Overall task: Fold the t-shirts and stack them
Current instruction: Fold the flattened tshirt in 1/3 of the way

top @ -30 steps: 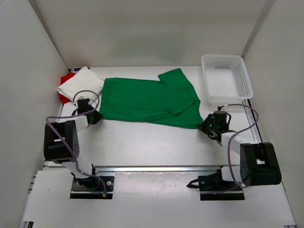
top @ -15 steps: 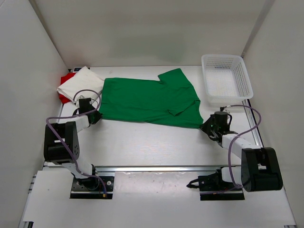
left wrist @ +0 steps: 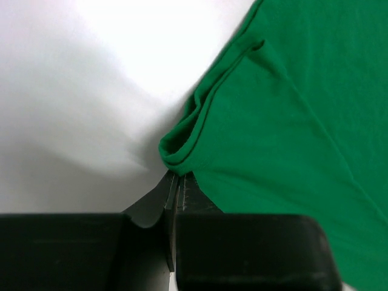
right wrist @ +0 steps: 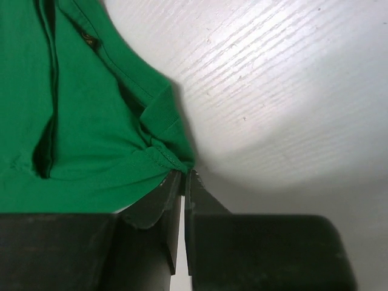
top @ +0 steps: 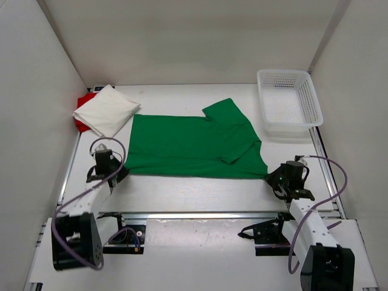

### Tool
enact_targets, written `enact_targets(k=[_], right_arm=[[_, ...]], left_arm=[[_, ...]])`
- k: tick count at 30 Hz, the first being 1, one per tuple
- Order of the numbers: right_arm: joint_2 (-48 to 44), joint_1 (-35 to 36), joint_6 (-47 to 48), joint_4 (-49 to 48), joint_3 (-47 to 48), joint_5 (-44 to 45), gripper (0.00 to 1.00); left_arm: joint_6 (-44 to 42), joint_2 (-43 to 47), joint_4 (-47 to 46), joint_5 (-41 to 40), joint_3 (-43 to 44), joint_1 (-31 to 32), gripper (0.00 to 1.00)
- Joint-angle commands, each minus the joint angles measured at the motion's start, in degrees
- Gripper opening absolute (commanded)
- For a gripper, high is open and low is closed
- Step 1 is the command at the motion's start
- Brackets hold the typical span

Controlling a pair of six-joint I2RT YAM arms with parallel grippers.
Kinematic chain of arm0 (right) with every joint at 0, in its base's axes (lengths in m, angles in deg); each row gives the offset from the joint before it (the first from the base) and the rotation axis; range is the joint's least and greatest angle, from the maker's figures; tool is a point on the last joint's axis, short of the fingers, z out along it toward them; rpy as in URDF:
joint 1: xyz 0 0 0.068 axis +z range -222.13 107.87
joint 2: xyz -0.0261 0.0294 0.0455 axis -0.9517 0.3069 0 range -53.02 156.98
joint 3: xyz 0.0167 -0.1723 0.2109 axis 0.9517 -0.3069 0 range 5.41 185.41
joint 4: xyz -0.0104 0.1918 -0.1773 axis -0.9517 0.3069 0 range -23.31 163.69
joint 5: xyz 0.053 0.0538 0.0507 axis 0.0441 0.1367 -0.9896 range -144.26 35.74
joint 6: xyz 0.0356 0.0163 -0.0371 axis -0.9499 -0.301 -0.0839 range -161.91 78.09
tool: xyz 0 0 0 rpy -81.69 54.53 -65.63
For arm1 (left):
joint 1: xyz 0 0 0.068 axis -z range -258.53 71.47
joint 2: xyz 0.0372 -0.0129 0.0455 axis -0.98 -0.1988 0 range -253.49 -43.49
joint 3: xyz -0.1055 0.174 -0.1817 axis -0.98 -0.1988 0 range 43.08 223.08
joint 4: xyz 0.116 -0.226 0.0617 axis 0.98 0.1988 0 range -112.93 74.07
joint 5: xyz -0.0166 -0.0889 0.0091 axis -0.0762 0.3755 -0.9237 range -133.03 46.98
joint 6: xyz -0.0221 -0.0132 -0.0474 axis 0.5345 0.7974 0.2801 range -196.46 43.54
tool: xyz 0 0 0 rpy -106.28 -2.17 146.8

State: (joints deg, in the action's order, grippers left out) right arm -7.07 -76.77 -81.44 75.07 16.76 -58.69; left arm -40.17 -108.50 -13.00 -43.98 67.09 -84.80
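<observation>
White worktop [top: 194, 194], pale walls on three sides. The green t-shirt [top: 194, 145] lies spread flat mid-worktop, near edge stretched between the two arms. Left gripper [top: 119, 173] is pinched shut on the shirt's near-left corner. Right gripper [top: 271, 176] is pinched shut on the near-right corner. White t-shirt [top: 107, 110] sits folded at far left, on top of the red t-shirt [top: 83, 102], of which only an edge shows. Basket [top: 285, 73] stands far right, apart from the cloth.

Risks from here, as I judge them:
- Both grips look shallow. In the wrist views only the very tip of the hem sits between the jaws, so a quick lift or hard pull prob. strips a corner out.
- Left corner is rolled and bunched at the pinch, so it may catch one layer only and the other would sag w/ the fold going crooked.
- Arms moving unevenly would skew the near edge and give a lopsided fold.
- Right sleeve lies doubled over the body, and folding over it locks in a lump.
- A swing too far left could nudge the white/red stack.
</observation>
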Motion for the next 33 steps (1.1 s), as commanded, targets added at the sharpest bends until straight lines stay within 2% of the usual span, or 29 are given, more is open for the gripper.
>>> enact_targets(k=[1, 2, 3, 4, 5, 6, 8, 9, 11, 12, 13, 14, 15, 16, 19, 22, 24, 28, 31, 33], right_arm=[[-4.72, 0.5, 0.07, 7.69, 1.73, 3.36, 0.0], [-4.99, 0.43, 1.11, 8.83, 2.35, 3.72, 0.01], [-5.43, 0.34, 1.73, 10.06, 2.79, 3.37, 0.11], [-6.13, 0.95, 2.26, 10.77, 4.01, 4.24, 0.25], [-6.49, 1.56, 2.52, 11.13, 5.07, 4.25, 0.29], [-6.14, 1.39, 2.87, 10.96, 6.21, 4.34, 0.36], [-6.76, 1.83, 4.28, 11.74, 8.76, 4.16, 0.41], [-6.67, 1.92, 5.24, 11.57, 10.77, 4.25, 0.43], [-5.27, 3.32, 6.48, 9.65, 12.71, 0.15, 0.43], [-4.39, 4.54, 6.22, 9.29, 13.95, -0.23, 0.4], [-2.73, 8.73, 6.48, 8.5, 14.39, 0.03, 0.27], [0.07, 10.52, 6.74, 6.4, 14.92, 0.73, 0.13], [2.88, 14.54, 6.66, 4.82, 15.1, 2.74, 0.04], [4.57, 17.53, 7.18, 3.93, 16.14, 3.63, 0.0], [13.88, 20.2, 8.06, -2.82, 17.56, -0.03, 0.0], [21.43, 20.38, 9.03, -7.4, 19.05, -2.07, 0.0], [25.92, 20.12, 9.64, -10.38, 19.58, -3.13, 0.0], [29.89, 19.33, 9.64, -14.97, 20.02, -6.29, 0.0], [32.17, 21.34, 9.47, -14.97, 20.81, -5.95, 0.0], [32.79, 22.31, 8.77, -15.59, 20.47, -4.98, 0.0]], left_arm=[[-2.19, 9.87, 5.17, 1.64, -6.06, -1.11, 0.07], [-2.54, 12.95, 6.84, 1.91, -6.95, -1.99, 0.15], [-3.24, 15.42, 7.2, 1.83, -7.74, -2.0, 0.26], [-2.2, 16.14, 6.94, 1.39, -8.1, -0.43, 0.33], [-2.19, 17.1, 7.99, 1.04, -7.49, 1.32, 0.47], [-1.15, 17.64, 8.52, 1.04, -6.44, 1.51, 0.67], [-2.62, 17.38, 8.78, 1.04, -5.03, 0.3, 0.92], [-2.98, 17.46, 8.61, 1.21, -4.16, -0.58, 0.99], [-5.17, 17.03, 8.96, 1.04, -1.0, -1.82, 0.99], [-5.35, 16.33, 8.79, 1.04, -0.11, -0.34, 0.97], [-5.18, 16.76, 8.0, 1.04, 0.85, 0.98, 0.84], [-5.18, 16.33, 6.86, 1.04, 1.3, 4.29, 0.78], [-3.96, 15.8, 5.55, -1.14, 1.48, 9.03, 0.66], [-3.34, 15.19, 3.97, -2.72, 1.65, 11.42, 0.61], [-0.7, 10.89, -0.17, -5.1, 2.0, 22.93, 0.53], [0.53, 5.79, -3.85, -5.12, 2.88, 28.83, 0.54], [1.15, 2.98, -6.4, -3.19, 3.32, 30.25, 0.56], [1.76, -0.28, -11.58, -2.91, 2.8, 34.72, 0.61], [2.64, -0.46, -15.02, -2.75, 1.05, 37.89, 0.68], [3.17, -1.08, -16.52, -3.0, 0.78, 39.74, 0.7]])
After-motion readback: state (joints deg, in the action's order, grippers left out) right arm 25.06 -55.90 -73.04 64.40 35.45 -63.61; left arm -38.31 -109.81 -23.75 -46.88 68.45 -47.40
